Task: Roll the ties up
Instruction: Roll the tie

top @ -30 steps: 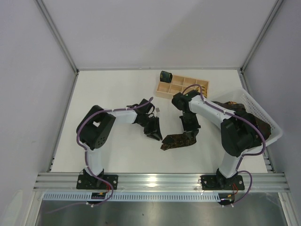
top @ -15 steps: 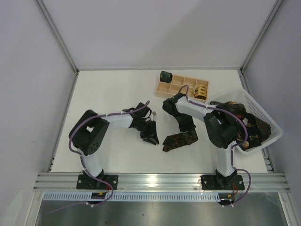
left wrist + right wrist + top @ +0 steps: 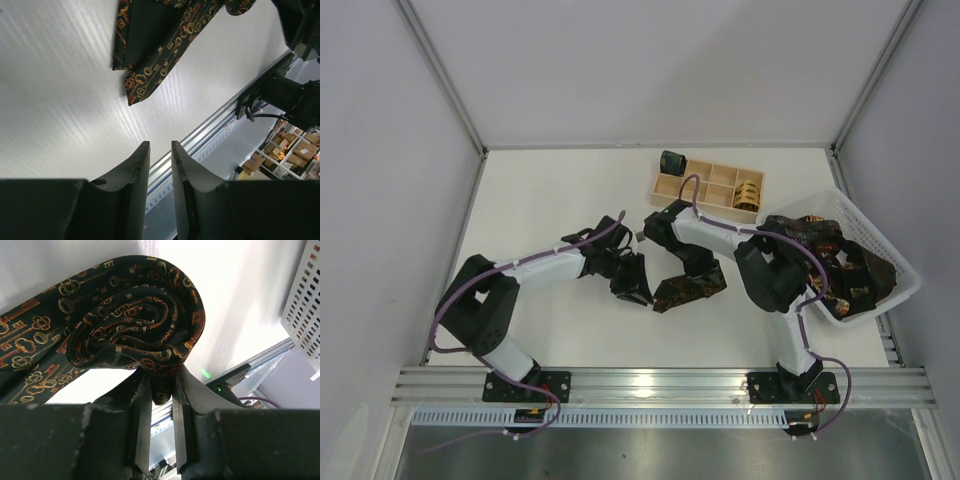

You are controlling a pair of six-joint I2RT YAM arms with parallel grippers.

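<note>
A dark tie with an orange key pattern (image 3: 688, 288) lies on the table's middle, partly coiled. In the right wrist view its coil (image 3: 135, 325) sits at my right gripper (image 3: 161, 385), which is shut on the coil's lower fold; the loose tail runs off to the left. My right gripper (image 3: 694, 266) hangs over that tie in the top view. My left gripper (image 3: 634, 286) hovers just left of it, all but shut, with a thin gap and nothing in it (image 3: 160, 150). The tie's pointed end (image 3: 150, 45) lies beyond its tips.
A wooden compartment tray (image 3: 700, 172) at the back holds a tan-gold coil (image 3: 748, 192); a dark green coil (image 3: 671, 160) stands at its left corner. A white mesh basket (image 3: 898, 262) on the right holds several loose ties (image 3: 825, 255). The aluminium rail (image 3: 660, 380) runs along the near edge.
Both grippers have shifted left. The right gripper has carried the tie with it, and the tie now lies more bunched. The left arm has stretched out higher over the table.
</note>
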